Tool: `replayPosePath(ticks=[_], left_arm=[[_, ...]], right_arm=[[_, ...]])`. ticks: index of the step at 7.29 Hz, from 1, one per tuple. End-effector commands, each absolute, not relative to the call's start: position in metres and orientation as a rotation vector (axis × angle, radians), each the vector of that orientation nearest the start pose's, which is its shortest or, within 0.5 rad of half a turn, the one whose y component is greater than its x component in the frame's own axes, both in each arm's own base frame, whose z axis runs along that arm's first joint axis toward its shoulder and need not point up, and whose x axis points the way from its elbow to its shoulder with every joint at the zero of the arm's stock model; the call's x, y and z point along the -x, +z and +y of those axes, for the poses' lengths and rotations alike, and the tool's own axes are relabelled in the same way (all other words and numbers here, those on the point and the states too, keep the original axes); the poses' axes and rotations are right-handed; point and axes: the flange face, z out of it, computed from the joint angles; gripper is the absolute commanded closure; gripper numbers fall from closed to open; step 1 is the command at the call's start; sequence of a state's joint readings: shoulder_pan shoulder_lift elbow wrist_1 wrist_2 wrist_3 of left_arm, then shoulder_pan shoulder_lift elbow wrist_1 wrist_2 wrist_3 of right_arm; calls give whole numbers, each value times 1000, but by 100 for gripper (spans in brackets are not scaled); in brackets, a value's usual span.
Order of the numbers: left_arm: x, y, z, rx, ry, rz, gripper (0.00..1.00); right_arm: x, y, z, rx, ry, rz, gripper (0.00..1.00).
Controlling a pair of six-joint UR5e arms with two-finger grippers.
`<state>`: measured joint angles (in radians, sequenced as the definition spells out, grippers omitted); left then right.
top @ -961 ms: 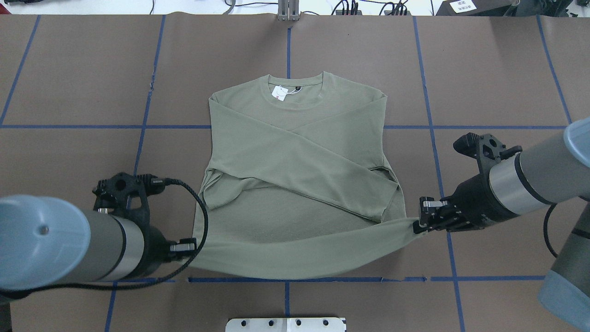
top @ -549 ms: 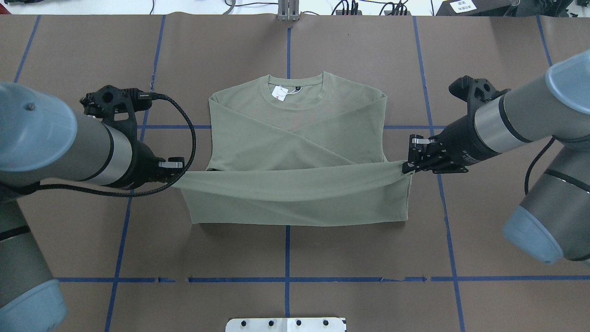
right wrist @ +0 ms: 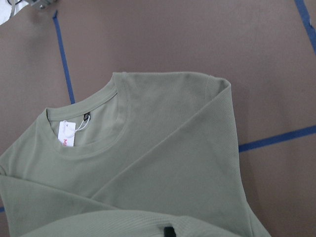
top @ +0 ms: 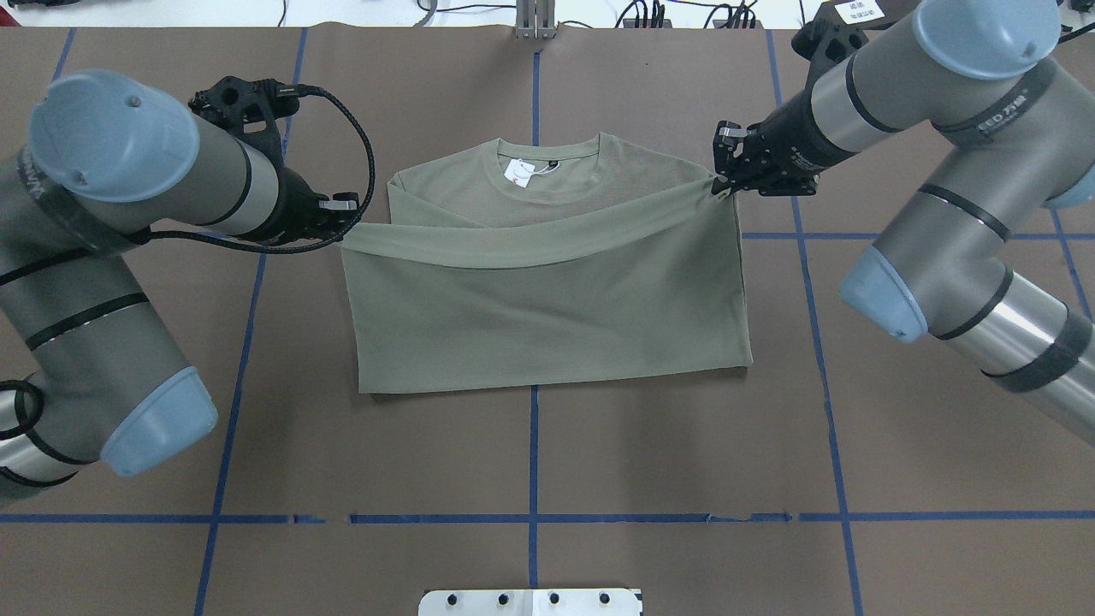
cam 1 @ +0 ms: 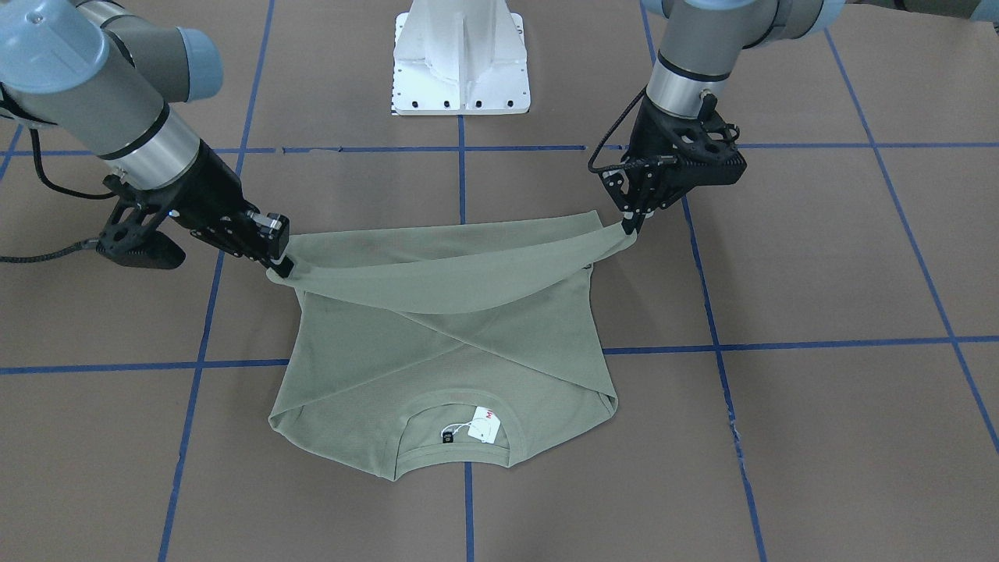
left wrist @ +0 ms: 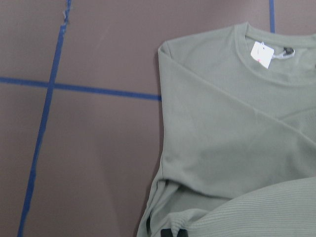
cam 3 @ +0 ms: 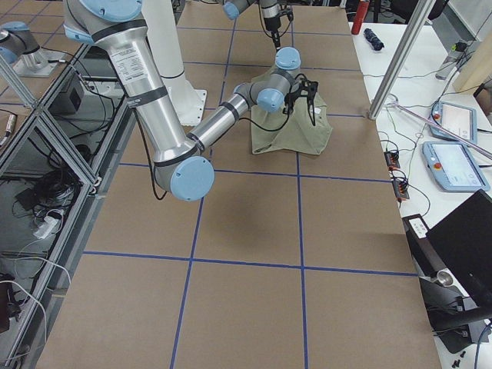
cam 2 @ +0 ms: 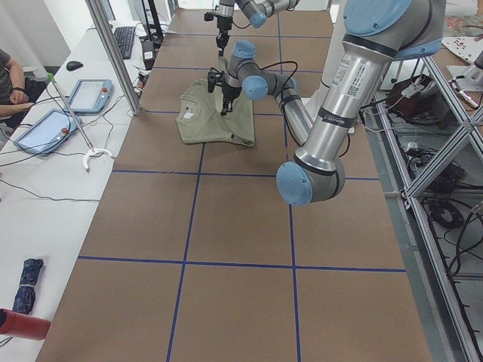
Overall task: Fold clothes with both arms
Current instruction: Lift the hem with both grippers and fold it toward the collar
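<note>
The sage-green shirt (top: 547, 291) lies on the brown table with its sleeves crossed over the chest. A white hang tag (top: 519, 173) sits at the collar. The lower half is doubled over toward the collar, and the hem hangs in a taut, sagging band between the two grippers. My left gripper (top: 346, 224) is shut on the hem's left corner, and my right gripper (top: 723, 184) is shut on the right corner, near the shoulder. In the front-facing view the left gripper (cam 1: 628, 226) and right gripper (cam 1: 281, 265) hold the hem above the shirt (cam 1: 445, 351).
The white pedestal base (cam 1: 460, 62) stands at the robot's side of the table. Blue tape lines (top: 532, 453) grid the brown surface. A side table with tablets (cam 2: 45, 128) and a seated person's arm (cam 2: 9, 94) lies beyond the far edge.
Both grippers have carried the hem away from the robot, from mid-shirt up to shoulder level. The folded lower edge has shifted toward the collar with them.
</note>
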<state>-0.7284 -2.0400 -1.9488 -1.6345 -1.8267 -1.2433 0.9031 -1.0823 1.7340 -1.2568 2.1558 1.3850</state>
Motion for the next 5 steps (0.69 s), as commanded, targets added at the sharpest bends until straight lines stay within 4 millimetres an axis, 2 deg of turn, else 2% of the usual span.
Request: replayPosePath(ticks=[1, 3, 4, 5], left_arm=[[-388, 243, -524, -282, -287, 918, 100], [-417, 281, -563, -296, -301, 927, 100], [-429, 312, -577, -293, -307, 913, 100], [-429, 336, -593, -298, -321, 907, 100]], right_arm=[[361, 277, -602, -48, 420, -1003, 100], [389, 286, -634, -25, 433, -969, 100], [395, 306, -641, -16, 436, -958, 100], [398, 319, -644, -3, 444, -940, 100]])
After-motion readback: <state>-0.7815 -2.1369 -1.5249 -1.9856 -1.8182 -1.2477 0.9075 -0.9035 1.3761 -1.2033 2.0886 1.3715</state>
